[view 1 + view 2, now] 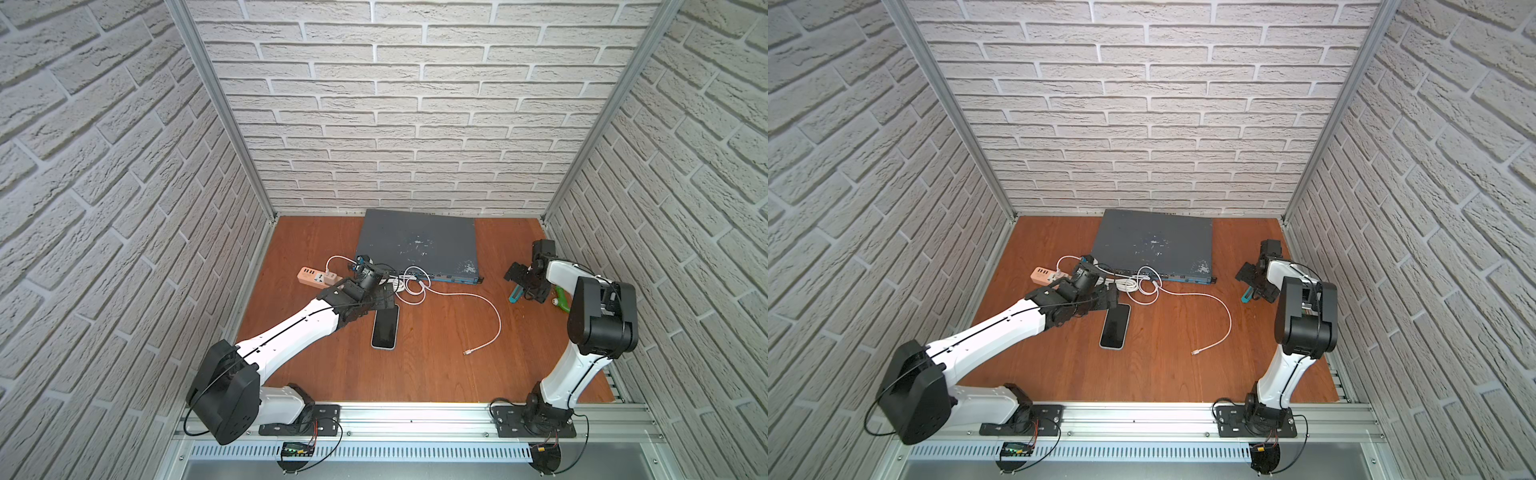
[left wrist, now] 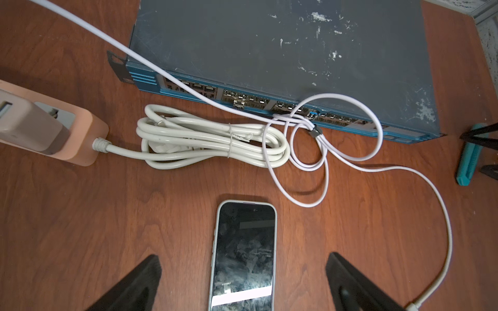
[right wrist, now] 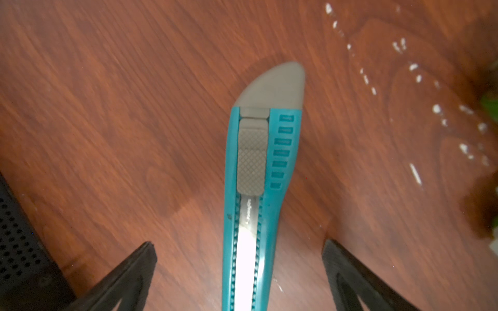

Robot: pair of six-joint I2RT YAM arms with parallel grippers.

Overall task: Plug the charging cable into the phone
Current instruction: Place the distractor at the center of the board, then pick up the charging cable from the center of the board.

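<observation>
The phone lies flat, screen up, on the wooden table, w/ its far end just under the left gripper. That claw is spread fully wide, one finger either side of the phone's rim, touching nothing and holding nothing.

The charging cable runs from a charger block in the power strip, loops loosely in front of the dark grey box, then arcs out to the plug. The plug rests on bare wood, well apart from the phone, on the right arm's side.

The right gripper is also wide open and empty. It straddles a teal utility knife lying on the table, w/ no contact.

Handling, as judged:
- The phone is rigid, w/ slick glass on top, so it would prob. skate on the wood when a plug pushes in. It is best pinched across the long edges of the rim, not the screen.
- The cable is light and limp, so a hold mid-length gives no control of the tip. The stiff white plug body just behind the metal tip is the spot to take.
- The loose loops leave slack, though they lie against the bundled thicker cord and could snag.
- The port isn't visible. It is likely at the phone's near end, since the earpiece end faces the box.
</observation>
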